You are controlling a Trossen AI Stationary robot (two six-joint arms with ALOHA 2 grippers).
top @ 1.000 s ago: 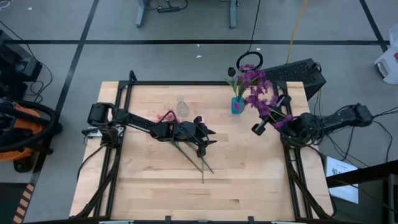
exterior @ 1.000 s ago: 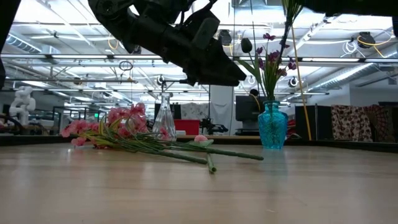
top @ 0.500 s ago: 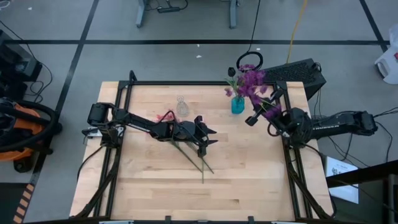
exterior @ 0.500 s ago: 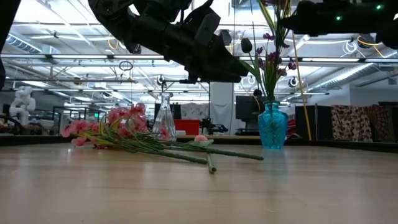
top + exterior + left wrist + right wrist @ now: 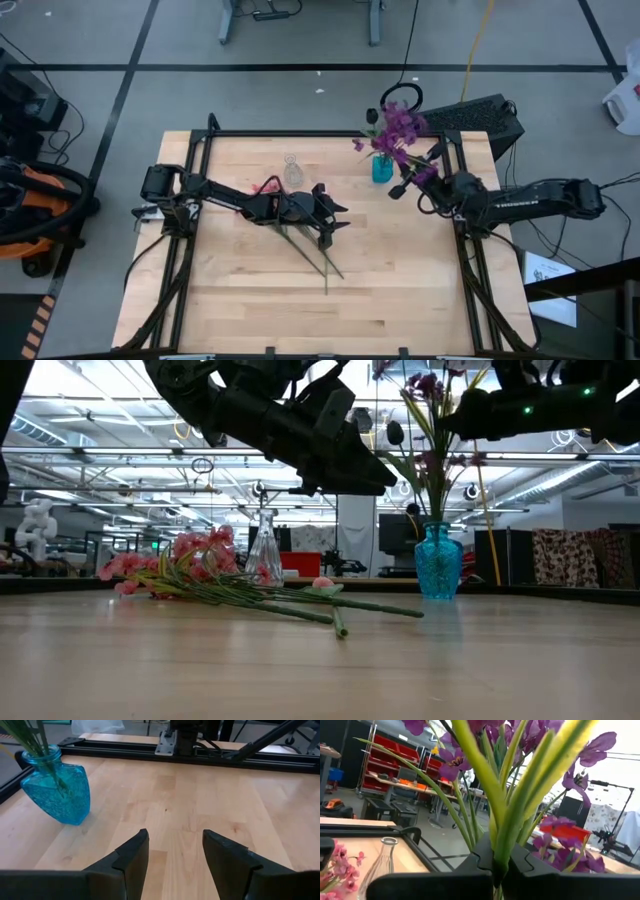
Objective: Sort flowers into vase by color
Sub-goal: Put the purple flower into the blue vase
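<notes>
My right gripper [image 5: 399, 189] is shut on a purple spray [image 5: 400, 125] just beside the blue vase [image 5: 382, 169], which holds green stems [image 5: 35, 740]. In the low view the purple blossoms [image 5: 424, 385] rise above that gripper [image 5: 470, 415], over the blue vase [image 5: 438, 561]. My left gripper [image 5: 175, 851] is open and hovers above the table's middle [image 5: 335, 222], over the stems of the pink flowers [image 5: 268, 187]. These lie flat on the table [image 5: 170, 565], stems pointing at the near edge. A clear glass vase [image 5: 292, 172] stands behind them. My right gripper pinches the purple spray by its green stems [image 5: 498, 851], bunched together between the two fingers [image 5: 532, 870]. The spray is lifted clear of the table and stands roughly upright, leaves and blossoms [image 5: 592, 747] rising above the fingers. Its lower end is hidden from me.
Black frame rails [image 5: 300, 133] run along the table's edges. The nearest quarter of the table [image 5: 300, 310] is bare wood. A dark keyboard-like object [image 5: 480, 118] sits past the far right corner. The clear vase [image 5: 377, 865] and pink blossoms [image 5: 335, 865] show in the right wrist view.
My right gripper has carried the purple spray toward the table's left and far side, up to the blue vase, and has come down into the low view. The spray has turned more upright over the vase.
</notes>
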